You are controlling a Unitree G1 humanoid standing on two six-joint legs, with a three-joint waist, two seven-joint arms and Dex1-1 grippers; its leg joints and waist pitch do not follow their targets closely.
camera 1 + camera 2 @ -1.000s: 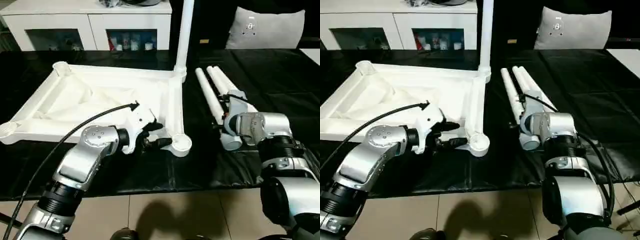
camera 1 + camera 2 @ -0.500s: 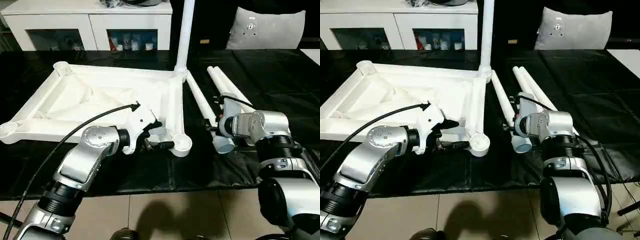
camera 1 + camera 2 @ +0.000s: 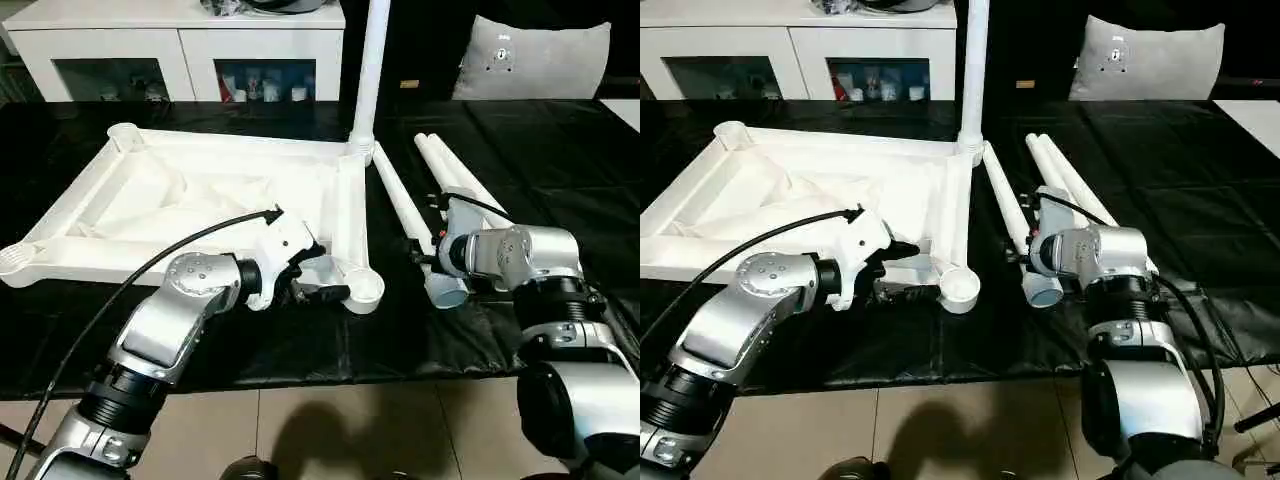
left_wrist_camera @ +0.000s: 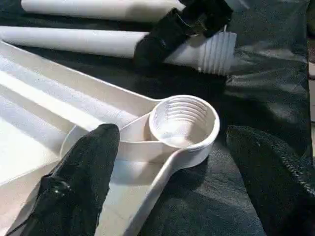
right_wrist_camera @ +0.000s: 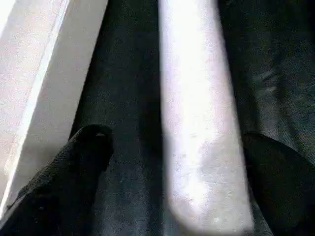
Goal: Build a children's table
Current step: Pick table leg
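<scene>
tabletop (image 3: pixel 200 195): upside down on black mat (image 3: pixel 560 160), ribbed underside up; one leg (image 3: pixel 368 70) already upright in far corner socket.
left gripper (image 3: pixel 318 280): spread wide, holding nothing; straddles the frame rail just behind the near empty socket (image 4: pixel 183 123). One finger (image 4: pixel 81 169) inside the rim, other finger outside over the mat.
right gripper (image 5: pixel 172 162): wide apart, empty; poised over a loose leg (image 5: pixel 197 118), one finger (image 5: pixel 74 162) on each side, no contact visible.
loose leg, threaded end (image 4: pixel 216 46): points toward the robot, just beside the right gripper; near the empty socket, mat between them.
other legs (image 3: pixel 450 170): two more flat on the mat just beyond the right gripper, touching each other, close to the target leg.
step (judged): about to pinch the leg for transfer to the near socket.
risk 1: round tapered plastic, likely slick; off-centre pinch squeezes it out, rolls toward the tabletop rim or into the neighbours.
risk 2: grab close to the thread end leaves a long overhang; leg droops, thread meets socket tilted, cross-threads.
risk 3: left gripper not clamped on the rail; light top probably slides or spins once the leg is pressed and twisted.
risk 4: swinging the leg upright near the standing one; a knock could skew it.
</scene>
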